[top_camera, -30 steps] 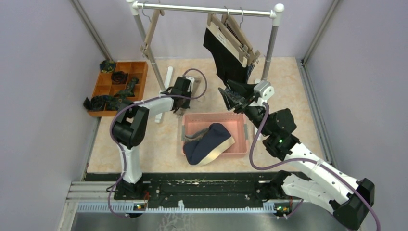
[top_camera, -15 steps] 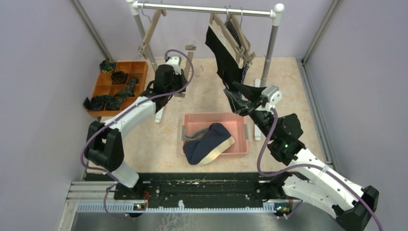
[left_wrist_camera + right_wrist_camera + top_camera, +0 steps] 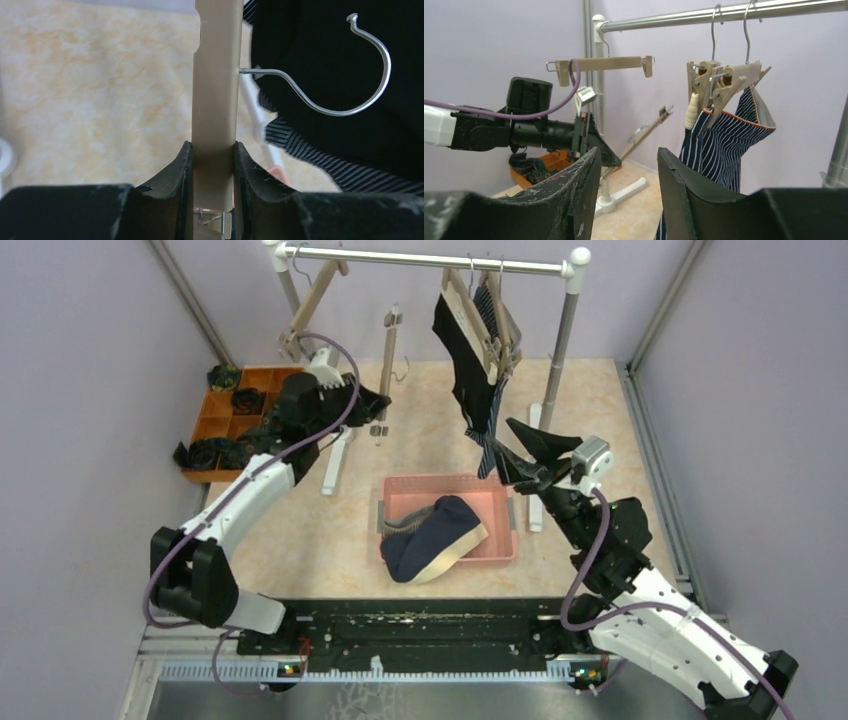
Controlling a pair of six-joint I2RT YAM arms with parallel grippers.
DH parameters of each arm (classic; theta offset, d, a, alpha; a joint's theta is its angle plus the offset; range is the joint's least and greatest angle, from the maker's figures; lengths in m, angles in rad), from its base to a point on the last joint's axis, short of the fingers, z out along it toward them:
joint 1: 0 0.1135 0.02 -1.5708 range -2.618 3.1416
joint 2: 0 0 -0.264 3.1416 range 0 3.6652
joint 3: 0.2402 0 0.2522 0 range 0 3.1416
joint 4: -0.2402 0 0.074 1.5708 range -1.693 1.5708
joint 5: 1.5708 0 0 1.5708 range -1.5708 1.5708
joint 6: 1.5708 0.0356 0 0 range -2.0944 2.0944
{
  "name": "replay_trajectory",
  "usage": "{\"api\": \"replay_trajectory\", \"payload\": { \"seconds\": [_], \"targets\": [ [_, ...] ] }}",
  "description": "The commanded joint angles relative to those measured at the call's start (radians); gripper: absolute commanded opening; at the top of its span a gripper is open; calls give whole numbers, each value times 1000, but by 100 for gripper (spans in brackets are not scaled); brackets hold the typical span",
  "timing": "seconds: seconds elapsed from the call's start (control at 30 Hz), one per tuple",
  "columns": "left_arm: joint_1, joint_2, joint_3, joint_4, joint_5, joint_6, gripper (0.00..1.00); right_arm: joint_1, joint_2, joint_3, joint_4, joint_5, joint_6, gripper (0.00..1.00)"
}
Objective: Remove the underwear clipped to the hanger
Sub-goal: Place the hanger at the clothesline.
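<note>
A black underwear [image 3: 463, 360] and a navy white-striped underwear [image 3: 724, 145] hang clipped to wooden hangers [image 3: 724, 80] on the rail [image 3: 430, 258]. My right gripper [image 3: 629, 185] stands open just right of their lower ends, with nothing between its fingers. My left gripper [image 3: 213, 150] is shut on the bar of a bare wooden hanger [image 3: 214, 90], holding it upright off the rail; its wire hook [image 3: 350, 85] points right. A plain navy underwear [image 3: 440, 530] lies in the pink basket [image 3: 500, 490] over a grey-white striped one [image 3: 400, 527].
A second bare hanger [image 3: 305, 310] hangs at the rail's left end. An orange tray [image 3: 290, 380] with dark rolled bundles sits at the far left. The rack's white feet [image 3: 340, 455] and posts flank the basket.
My left arm has carried the bare hanger straight up, away from the basket. My right gripper has drawn back to the right, and the hung underwear has swung back under the rail.
</note>
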Motion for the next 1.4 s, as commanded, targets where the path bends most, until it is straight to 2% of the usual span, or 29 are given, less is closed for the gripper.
{"api": "replay_trajectory", "payload": {
  "seconds": [0.0, 0.13, 0.27, 0.47, 0.67, 1.1, 1.37],
  "targets": [
    [45, -92, 23, 153, 197, -181, 0, 9, -45, -9, 21, 9, 3, 46],
    [62, -126, -7, 333, 240, -362, 0, 9, -59, -12, 23, -16, 21, 46],
    [61, -92, -21, 598, 308, -564, 0, 9, -78, -18, 23, -40, 43, 46],
    [60, 40, 75, 720, 378, -745, 0, 9, -119, -29, 27, -72, 62, 46],
    [61, 200, 237, 813, 447, -932, 0, 9, -151, -28, 14, -95, 73, 46],
    [57, 160, 400, 559, 358, -756, 0, 9, -145, -31, 23, -120, 84, 46],
    [57, 188, 486, 439, 279, -710, 0, 9, -171, -36, 30, -138, 97, 46]
  ]
}}
